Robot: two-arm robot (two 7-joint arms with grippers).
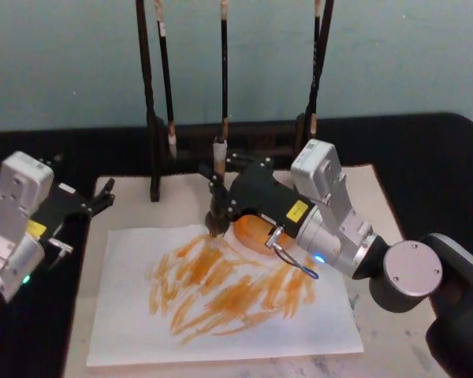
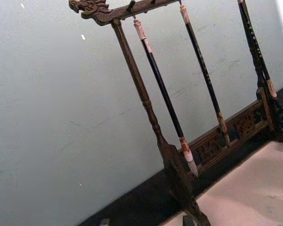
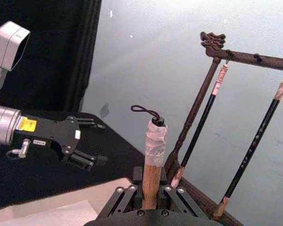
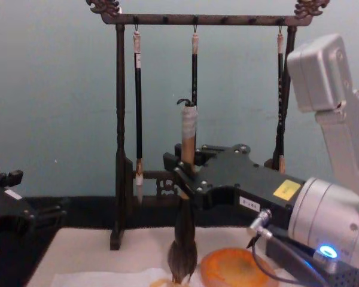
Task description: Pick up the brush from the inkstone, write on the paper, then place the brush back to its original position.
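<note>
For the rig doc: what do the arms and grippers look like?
Both left gripper and right gripper: black bodies, yellow labels, silver cylindrical wrists, white boxy modules. Right arm: grey disc joint, blue light, thin looped cable; left: green light.

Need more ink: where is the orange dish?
Head view: the dish sits at the paper's far edge, beside the brush tip, under the right hand.

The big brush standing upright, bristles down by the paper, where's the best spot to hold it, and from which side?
Grip the brush on its tan wooden handle, between the bristles and the white cap, coming from the side. The shaft stands upright, so a sideways pinch closes across it. The right claw holds it there; the left claw sits open at the left.
</note>
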